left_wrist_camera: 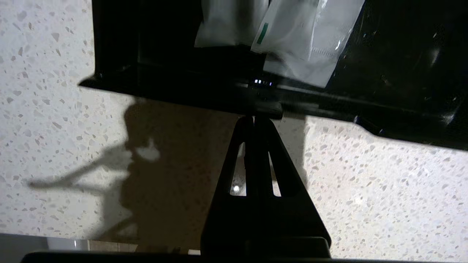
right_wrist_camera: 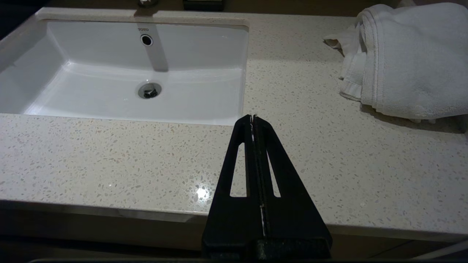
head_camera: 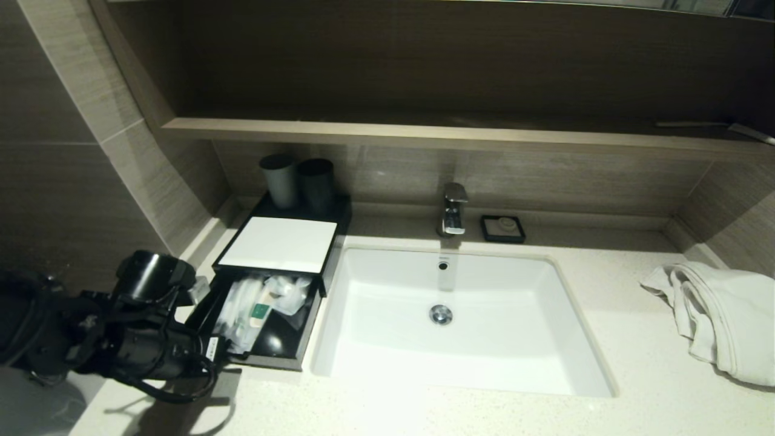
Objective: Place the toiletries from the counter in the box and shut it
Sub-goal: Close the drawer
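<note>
The counter (head_camera: 605, 339), a wide pale speckled stone top, fills most of the head view, with the white rectangular sink (head_camera: 387, 363) set into its middle and a chrome tap (head_camera: 453, 209) standing at the sink's back edge; a crumpled white towel (head_camera: 720, 315) lies on the stone at the far right, well apart from everything else; at the left, against the tiled wall, sits the box (head_camera: 281, 243), low and black with a flat white top panel, two dark cups (head_camera: 296, 178) standing behind it, and its front drawer (head_camera: 303, 345) pulled out toward the robot; inside that drawer lie the toiletries (head_camera: 257, 309), several crinkly translucent sachets with green showing through, piled toward the drawer's left side; the left gripper (left_wrist_camera: 255, 117) is down in front of the drawer, its fingers pressed together with nothing between them, the tips right at the small handle on the drawer's front edge; the right gripper (right_wrist_camera: 253, 117) hangs off the counter's near edge, in front of the sink's right corner, its fingers likewise pressed flat together and empty; a small black square soap dish (head_camera: 503, 228) rests just beside the tap.
</note>
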Tool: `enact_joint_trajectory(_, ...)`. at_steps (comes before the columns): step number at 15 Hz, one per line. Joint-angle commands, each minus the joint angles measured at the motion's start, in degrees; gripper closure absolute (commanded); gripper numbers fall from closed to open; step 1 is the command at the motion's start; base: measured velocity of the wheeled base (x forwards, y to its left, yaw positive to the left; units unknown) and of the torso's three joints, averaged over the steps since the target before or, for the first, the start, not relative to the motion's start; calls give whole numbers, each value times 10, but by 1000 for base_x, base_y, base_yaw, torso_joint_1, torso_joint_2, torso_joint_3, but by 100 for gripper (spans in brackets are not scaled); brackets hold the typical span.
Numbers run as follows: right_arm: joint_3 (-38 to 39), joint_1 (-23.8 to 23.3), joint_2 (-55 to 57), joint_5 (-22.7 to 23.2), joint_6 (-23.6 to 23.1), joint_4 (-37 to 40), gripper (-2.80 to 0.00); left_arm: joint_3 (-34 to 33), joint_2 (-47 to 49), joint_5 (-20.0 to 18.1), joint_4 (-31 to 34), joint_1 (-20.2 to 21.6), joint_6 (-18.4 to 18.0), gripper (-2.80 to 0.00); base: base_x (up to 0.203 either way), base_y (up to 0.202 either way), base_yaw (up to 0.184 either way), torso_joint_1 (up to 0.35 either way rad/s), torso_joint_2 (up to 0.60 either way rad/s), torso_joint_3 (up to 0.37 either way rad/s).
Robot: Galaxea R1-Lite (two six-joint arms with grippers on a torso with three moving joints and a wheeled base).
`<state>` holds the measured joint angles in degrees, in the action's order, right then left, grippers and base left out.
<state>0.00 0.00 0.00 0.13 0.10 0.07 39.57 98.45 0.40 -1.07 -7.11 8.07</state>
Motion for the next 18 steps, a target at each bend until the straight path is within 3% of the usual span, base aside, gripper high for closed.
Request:
enact_joint_trajectory(1,0,0,0,0,0,0,0,12,9,0,-1,0,1,0,0,0,0,0,0,0)
enact_joint_trajectory(18,0,0,0,0,0,0,0,149,91,25,-1,2,0,0,0,0,0,0,0,0)
